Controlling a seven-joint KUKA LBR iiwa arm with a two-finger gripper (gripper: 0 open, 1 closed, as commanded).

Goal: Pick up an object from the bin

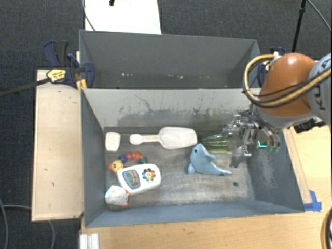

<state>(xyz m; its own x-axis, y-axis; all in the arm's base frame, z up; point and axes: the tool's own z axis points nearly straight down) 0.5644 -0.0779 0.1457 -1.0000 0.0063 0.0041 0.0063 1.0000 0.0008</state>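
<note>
At the right end of the bin (176,193), the claw (243,148) sits low, beside a green see-through thing (213,142) and near a blue toy dolphin (204,162). Whether it is wide or narrow cannot be told. The pick looks not yet made, with gripping and lifting left, and no writing is readable.

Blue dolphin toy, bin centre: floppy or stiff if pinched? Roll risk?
The blue dolphin looks plush: probably light and squashy under a pinch. Its thin tail may flop. Lying flat on the bin floor, it seems unlikely to roll.
</note>
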